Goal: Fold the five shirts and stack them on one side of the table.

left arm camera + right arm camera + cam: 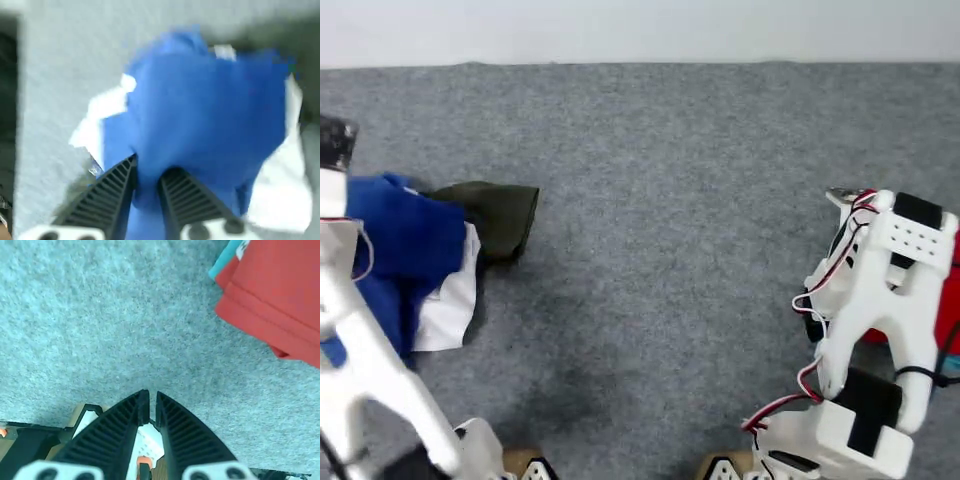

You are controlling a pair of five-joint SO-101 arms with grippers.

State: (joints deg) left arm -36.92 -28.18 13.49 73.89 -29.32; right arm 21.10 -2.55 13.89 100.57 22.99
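Blue shirt [405, 240] crumpled at far left, draped over a white shirt [450, 300], pinched in the left gripper [148, 167]. Green shirt [500, 215] bunched just beside. At far right, folded red shirt [280, 295] atop a teal shirt [222, 262].

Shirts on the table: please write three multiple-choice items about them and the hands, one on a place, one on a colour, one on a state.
1. Where on the table does the red shirt lie?
A. at its right side
B. at its middle
C. at its left side

2. What colour is the shirt under the blue shirt?
A. yellow
B. white
C. red

3. How is the right hand?
A. wide open
B. shut on the red shirt
C. shut, holding nothing

Key: 1 A, it lies close to the right hand. 2 B, the white shirt shows past the blue edges. 3 C, its fingers meet over bare table.
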